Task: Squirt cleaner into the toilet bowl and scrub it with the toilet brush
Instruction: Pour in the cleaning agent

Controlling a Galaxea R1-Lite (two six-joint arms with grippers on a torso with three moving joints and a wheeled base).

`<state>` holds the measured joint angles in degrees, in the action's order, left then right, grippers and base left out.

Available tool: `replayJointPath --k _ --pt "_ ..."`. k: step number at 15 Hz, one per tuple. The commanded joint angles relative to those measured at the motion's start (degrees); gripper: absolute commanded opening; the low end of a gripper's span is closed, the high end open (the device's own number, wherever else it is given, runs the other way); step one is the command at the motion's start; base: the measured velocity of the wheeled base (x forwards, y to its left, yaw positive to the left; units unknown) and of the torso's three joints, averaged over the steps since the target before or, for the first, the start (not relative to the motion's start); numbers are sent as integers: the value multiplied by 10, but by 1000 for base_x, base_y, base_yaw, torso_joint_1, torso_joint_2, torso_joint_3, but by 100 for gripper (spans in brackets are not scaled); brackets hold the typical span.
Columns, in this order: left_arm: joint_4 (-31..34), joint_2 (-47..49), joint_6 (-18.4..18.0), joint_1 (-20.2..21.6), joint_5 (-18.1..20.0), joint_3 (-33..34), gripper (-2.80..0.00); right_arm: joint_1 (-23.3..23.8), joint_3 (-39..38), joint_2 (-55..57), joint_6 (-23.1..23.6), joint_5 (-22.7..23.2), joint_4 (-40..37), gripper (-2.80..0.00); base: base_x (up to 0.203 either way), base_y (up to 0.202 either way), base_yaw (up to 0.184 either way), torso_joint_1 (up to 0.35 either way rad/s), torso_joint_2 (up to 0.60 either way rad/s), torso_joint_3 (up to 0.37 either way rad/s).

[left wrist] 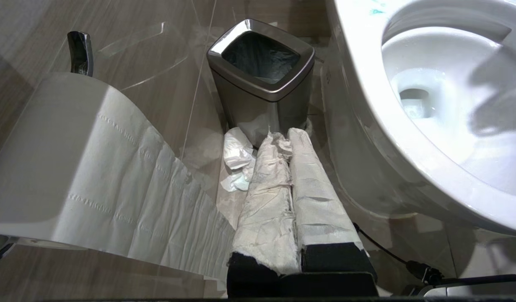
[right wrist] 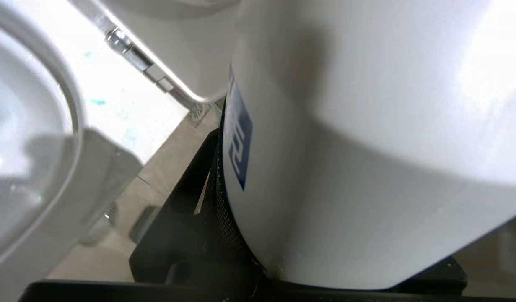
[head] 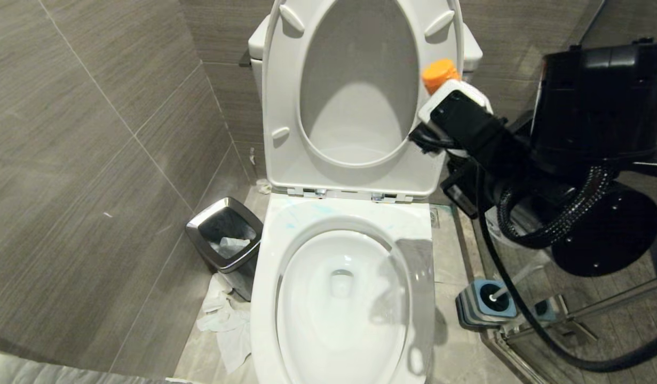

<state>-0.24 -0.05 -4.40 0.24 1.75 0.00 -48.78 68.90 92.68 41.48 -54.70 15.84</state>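
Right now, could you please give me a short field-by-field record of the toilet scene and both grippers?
toilet bowl: seat and lid raised, turquoise flecks on the rim near the hinges
cleaner: held in the right gripper, beside the raised seat, orange cap uppermost
toilet brush: standing in its holder on the floor to the bowl's right
bin: on the floor left of the bowl, crumpled paper in front of it
left gripper: shut, paper-wrapped fingers pointing at the bin, low beside the bowl
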Motion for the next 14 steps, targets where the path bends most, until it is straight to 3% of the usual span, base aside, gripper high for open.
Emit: replayJointPath --k 1,4,8,14 --pt "0 0 -1 0 0 4 -280 -23 3 22 34 -14 1 -280 0 0 0 0 0 0" --pt "0 0 0 0 0 4 -280 -30 6 35 165 -16 22 -280 0 0 0 0 0 0" --pt "0 0 0 0 0 4 -280 -31 2 54 350 -16 120 -280 0 0 0 0 0 0" --pt "0 0 -1 0 0 4 -280 -30 -55 23 513 -16 164 -280 0 0 0 0 0 0"
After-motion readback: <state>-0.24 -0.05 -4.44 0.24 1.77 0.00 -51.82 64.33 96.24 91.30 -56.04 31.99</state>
